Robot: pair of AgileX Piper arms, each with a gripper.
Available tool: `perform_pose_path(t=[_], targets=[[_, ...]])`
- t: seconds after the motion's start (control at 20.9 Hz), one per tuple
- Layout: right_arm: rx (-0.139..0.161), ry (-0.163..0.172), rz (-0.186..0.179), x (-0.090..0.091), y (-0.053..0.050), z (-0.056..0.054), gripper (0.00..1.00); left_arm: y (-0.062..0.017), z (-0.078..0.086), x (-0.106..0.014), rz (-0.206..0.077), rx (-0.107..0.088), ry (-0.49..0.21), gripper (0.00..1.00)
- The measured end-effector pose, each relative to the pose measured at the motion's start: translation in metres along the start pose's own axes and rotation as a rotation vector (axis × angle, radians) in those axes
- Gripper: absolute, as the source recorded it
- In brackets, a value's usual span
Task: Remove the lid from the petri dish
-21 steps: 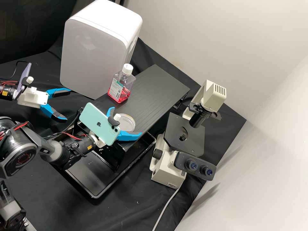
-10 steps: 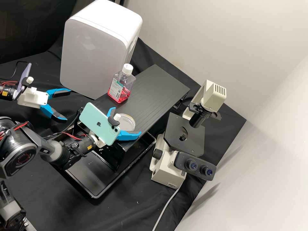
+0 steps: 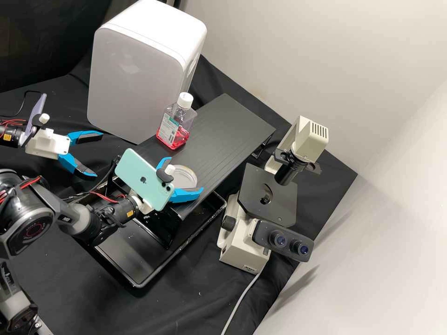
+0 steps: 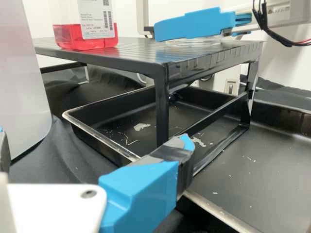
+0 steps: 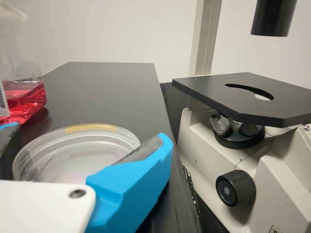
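A clear petri dish (image 3: 185,177) with its lid (image 5: 77,148) on rests at the near end of a raised black platform (image 3: 223,135). My right gripper (image 3: 183,178) straddles it, and in the right wrist view both blue fingers (image 5: 141,167) press against the lid's rim. From the left wrist view, the right gripper's finger (image 4: 194,24) lies alongside the dish (image 4: 194,41), which sits flat on the platform. My left gripper (image 3: 94,155) hangs open to the left of the platform, above the black cloth, with nothing between its fingers (image 4: 160,174).
A flask of red liquid (image 3: 175,122) stands on the platform behind the dish. A white box (image 3: 139,65) sits at the back left. A microscope (image 3: 270,204) stands close on the right. A black tray (image 3: 139,260) lies under the platform.
The right gripper's fingers have drawn in a little onto the dish. The left gripper has shifted slightly, staying open.
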Motion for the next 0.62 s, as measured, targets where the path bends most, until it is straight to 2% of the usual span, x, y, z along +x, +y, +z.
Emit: perform_pose_path(t=[0.62], targets=[[0.000,0.000,0.000,0.0000,0.0000,0.0000,0.00,-0.0016,0.0016,0.0006,-0.005,0.000,-0.006,1.00]])
